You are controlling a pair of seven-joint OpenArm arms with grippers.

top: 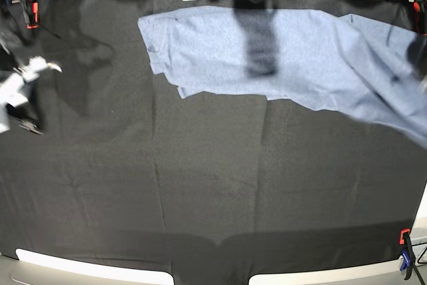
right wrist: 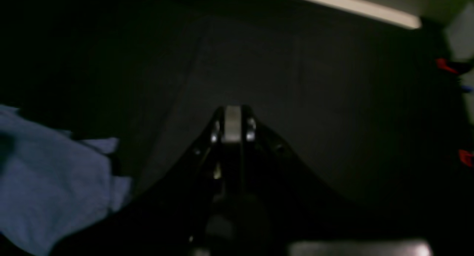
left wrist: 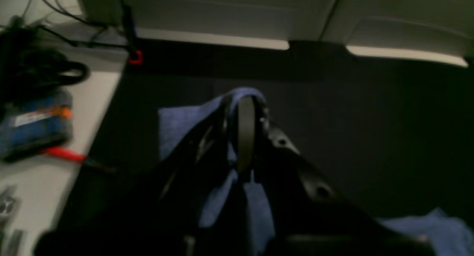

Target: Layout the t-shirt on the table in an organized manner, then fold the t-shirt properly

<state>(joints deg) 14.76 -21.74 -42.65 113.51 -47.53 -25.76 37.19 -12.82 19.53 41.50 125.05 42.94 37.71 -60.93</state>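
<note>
My left pincer [left wrist: 245, 132] is clamped on a fold of the t-shirt [top: 280, 55]; blue-grey cloth bunches around my fingers and hangs below them. My right pincer [right wrist: 233, 124] is pressed shut on nothing, with black cloth beyond it and the t-shirt to its left.

From above, the t-shirt lies stretched across the far part of the table [top: 213, 185], one sleeve end spread flat toward my right side, the other end rising off the surface toward my left pincer at the frame's edge. My right pincer sits well apart from the shirt, out past that sleeve.

The black cloth is creased in long lines and covers nearly the whole table. Orange-and-black clamps [top: 405, 251] pin it at the corners. To the left of my left pincer a pale bench [left wrist: 44, 182] carries black cables [left wrist: 40, 69] and a blurred blue box [left wrist: 35, 124].
</note>
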